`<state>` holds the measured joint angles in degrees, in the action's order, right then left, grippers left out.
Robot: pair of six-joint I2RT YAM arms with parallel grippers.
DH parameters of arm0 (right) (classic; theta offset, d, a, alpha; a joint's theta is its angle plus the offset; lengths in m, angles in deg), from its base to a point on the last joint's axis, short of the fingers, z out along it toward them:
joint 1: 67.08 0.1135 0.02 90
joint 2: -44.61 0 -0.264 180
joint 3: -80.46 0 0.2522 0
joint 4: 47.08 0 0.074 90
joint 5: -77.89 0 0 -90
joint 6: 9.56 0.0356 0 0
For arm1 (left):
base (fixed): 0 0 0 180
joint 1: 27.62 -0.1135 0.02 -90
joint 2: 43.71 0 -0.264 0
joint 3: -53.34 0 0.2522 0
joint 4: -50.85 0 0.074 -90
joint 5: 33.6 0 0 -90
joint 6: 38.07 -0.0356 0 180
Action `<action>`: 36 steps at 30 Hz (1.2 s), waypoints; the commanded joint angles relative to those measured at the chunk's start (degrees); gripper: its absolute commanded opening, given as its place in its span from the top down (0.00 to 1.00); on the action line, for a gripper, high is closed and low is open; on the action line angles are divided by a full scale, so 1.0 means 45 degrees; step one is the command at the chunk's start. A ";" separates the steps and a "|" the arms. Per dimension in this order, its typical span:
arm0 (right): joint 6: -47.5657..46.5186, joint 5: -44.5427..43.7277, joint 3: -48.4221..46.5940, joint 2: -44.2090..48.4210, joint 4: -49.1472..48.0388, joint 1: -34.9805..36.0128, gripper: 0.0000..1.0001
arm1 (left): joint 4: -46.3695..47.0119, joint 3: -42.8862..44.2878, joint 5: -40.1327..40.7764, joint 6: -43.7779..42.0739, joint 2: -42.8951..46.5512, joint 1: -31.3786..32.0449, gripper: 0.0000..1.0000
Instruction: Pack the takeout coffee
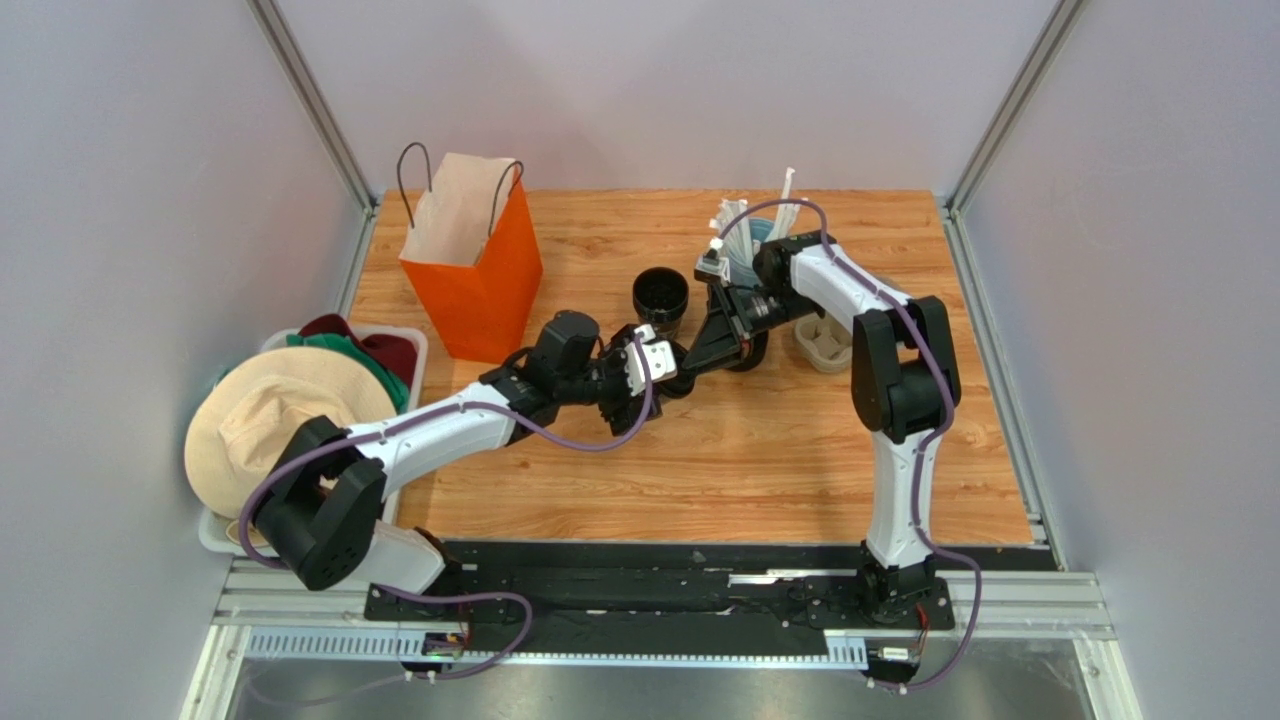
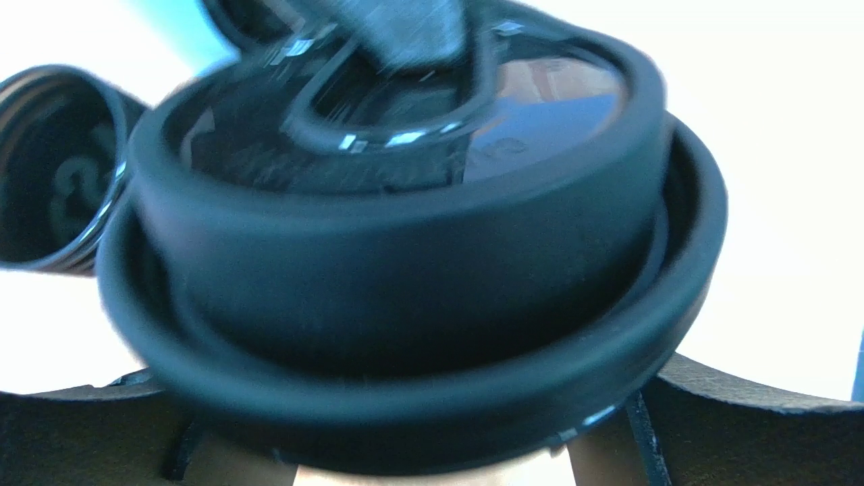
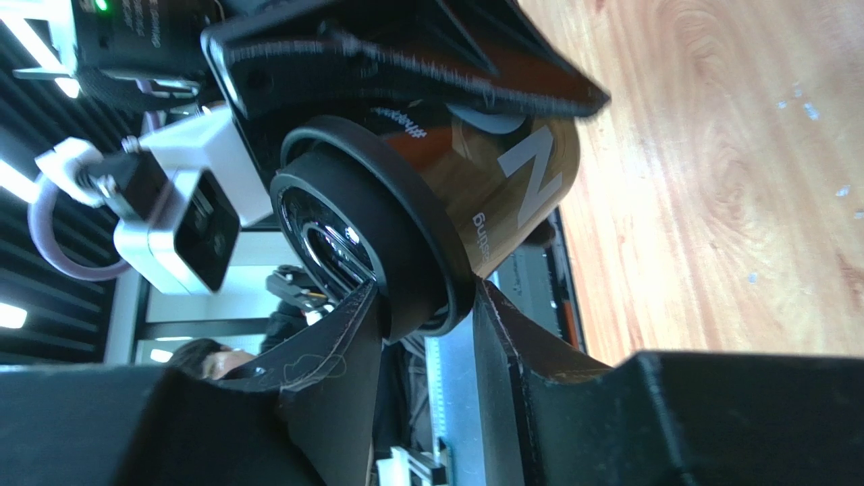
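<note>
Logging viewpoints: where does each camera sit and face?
Top external: above, behind the bases, looking down at the wooden table; both arms show.
Left wrist: on left arm, facing the black plastic lid; own fingers low.
Right wrist: on right arm, facing that lid on its brown paper cup; own fingers low.
Both wrist views share the lid.

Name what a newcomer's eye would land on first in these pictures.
First, the left pincer and right pincer meeting over the wooden table, both at the lidded takeout coffee, which fills the wrist views. Next, the bright orange paper bag standing at the back left, and the pale sun hat in the bin at far left.
</note>
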<state>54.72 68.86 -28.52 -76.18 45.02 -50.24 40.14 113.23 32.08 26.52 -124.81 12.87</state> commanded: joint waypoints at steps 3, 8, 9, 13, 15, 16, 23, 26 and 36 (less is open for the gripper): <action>0.0752 0.1207 0.0397 0.0261 -0.0788 0.0203 0.61 | 0.0729 0.0042 -0.1022 0.0158 -0.0239 0.0456 0.14; 0.1085 0.1070 0.0671 0.0456 -0.1258 0.0222 0.64 | 0.0748 0.0081 -0.0944 0.0158 -0.0298 0.0495 0.14; 0.1085 0.1069 0.0672 0.0495 -0.1239 0.0222 0.64 | 0.0748 0.0062 -0.0905 0.0139 -0.0279 0.0514 0.14; 0.1105 0.0991 0.0672 0.0632 -0.1277 0.0125 0.69 | 0.0748 -0.0016 -0.0516 0.0100 -0.0239 0.0514 0.13; 0.1124 0.1011 0.0672 0.0651 -0.1258 0.0067 0.73 | 0.0709 -0.0017 -0.0476 0.0080 -0.0220 0.0494 0.13; 0.1125 0.1030 0.0672 0.0651 -0.1277 0.0008 0.74 | 0.0709 -0.0017 -0.0379 0.0061 -0.0239 0.0514 0.13; 0.1125 0.1031 0.0750 0.0769 -0.1277 -0.0109 0.85 | 0.0729 0.0023 -0.0027 -0.0018 -0.0161 0.0494 0.13; 0.1125 0.0777 0.0808 0.0827 -0.1258 -0.0129 0.86 | 0.0748 0.0042 0.0208 -0.0037 -0.0123 0.0494 0.12; 0.1241 -0.0667 0.0828 0.0905 -0.1141 -0.0305 0.98 | 0.0670 0.0081 0.0579 -0.0233 0.0288 0.0494 0.11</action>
<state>59.42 68.64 -24.76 -75.18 40.30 -51.16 41.19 113.21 34.40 26.89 -125.88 14.77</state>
